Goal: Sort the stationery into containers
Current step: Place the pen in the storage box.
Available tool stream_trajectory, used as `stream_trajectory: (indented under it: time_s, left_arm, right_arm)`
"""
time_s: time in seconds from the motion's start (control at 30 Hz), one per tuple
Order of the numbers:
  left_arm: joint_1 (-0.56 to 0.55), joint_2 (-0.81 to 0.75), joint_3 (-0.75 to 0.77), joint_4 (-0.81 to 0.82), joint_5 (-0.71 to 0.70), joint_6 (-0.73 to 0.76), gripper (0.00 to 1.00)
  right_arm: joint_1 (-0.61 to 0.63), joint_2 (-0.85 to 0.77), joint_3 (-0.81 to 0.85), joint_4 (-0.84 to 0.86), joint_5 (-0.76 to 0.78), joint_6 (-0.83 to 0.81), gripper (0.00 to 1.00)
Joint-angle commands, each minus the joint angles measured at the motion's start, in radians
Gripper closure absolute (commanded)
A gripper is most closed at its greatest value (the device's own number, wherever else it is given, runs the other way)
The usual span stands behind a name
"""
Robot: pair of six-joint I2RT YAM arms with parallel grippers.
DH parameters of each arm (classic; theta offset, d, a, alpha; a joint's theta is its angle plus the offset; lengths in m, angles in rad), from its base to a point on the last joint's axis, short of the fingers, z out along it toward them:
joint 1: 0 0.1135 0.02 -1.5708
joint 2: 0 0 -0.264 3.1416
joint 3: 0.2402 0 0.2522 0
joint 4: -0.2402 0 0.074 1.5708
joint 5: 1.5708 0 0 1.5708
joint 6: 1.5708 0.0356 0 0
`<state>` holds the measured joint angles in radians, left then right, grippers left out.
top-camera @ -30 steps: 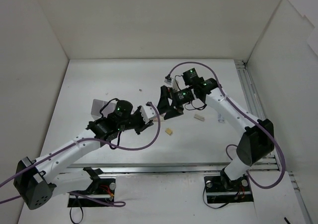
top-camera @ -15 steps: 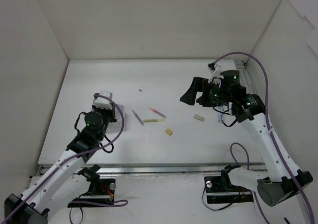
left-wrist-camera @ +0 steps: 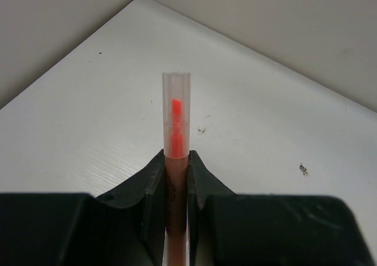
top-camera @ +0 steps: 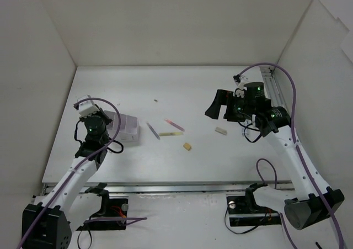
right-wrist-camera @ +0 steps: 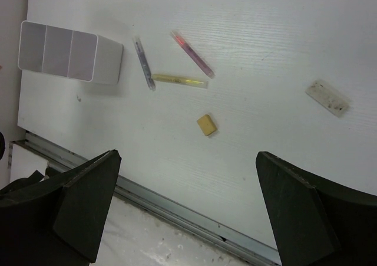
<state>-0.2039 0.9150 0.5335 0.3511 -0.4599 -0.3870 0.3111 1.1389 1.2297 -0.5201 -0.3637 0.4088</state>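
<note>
My left gripper (left-wrist-camera: 176, 163) is shut on a thin pen (left-wrist-camera: 176, 115) with a clear cap and a red tip, and the pen sticks out past the jaws. In the top view this gripper (top-camera: 88, 115) is up at the table's left side, just left of the white divided box (top-camera: 124, 127). A purple pen (top-camera: 153, 131), a yellow pen (top-camera: 171, 133) and a pink pen (top-camera: 175, 125) lie right of the box. The tan eraser (top-camera: 188, 146) and off-white eraser (top-camera: 221, 130) lie further right. My right gripper (top-camera: 218, 104) is open and empty above the table. Its view shows the box (right-wrist-camera: 70, 52) and tan eraser (right-wrist-camera: 207, 125).
White walls close in the table at the back and on both sides. A metal rail (right-wrist-camera: 177, 210) runs along the near edge. The right arm's purple cable (top-camera: 287, 102) loops over the right side of the table.
My left arm has swung from the table's middle out to the left, past the box, with the pen. My right arm has pulled back right and up. The lying stationery has not moved.
</note>
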Motion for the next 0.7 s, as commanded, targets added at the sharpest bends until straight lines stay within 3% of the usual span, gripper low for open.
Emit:
stream_trajectory:
  time_s: [0.0, 0.5, 0.67]
  left_arm:
    - [0.043, 0.028, 0.036, 0.141, 0.043, -0.056, 1.00]
    - [0.074, 0.216, -0.001, 0.354, 0.121, -0.013, 1.00]
    - [0.074, 0.228, -0.027, 0.437, 0.132, 0.063, 1.00]
  right_arm:
    - [-0.017, -0.027, -0.010, 0.046, 0.017, -0.021, 0.02]
    - [-0.056, -0.027, -0.044, 0.049, -0.024, -0.044, 0.02]
    - [-0.067, -0.022, -0.047, 0.051, -0.046, -0.054, 0.02]
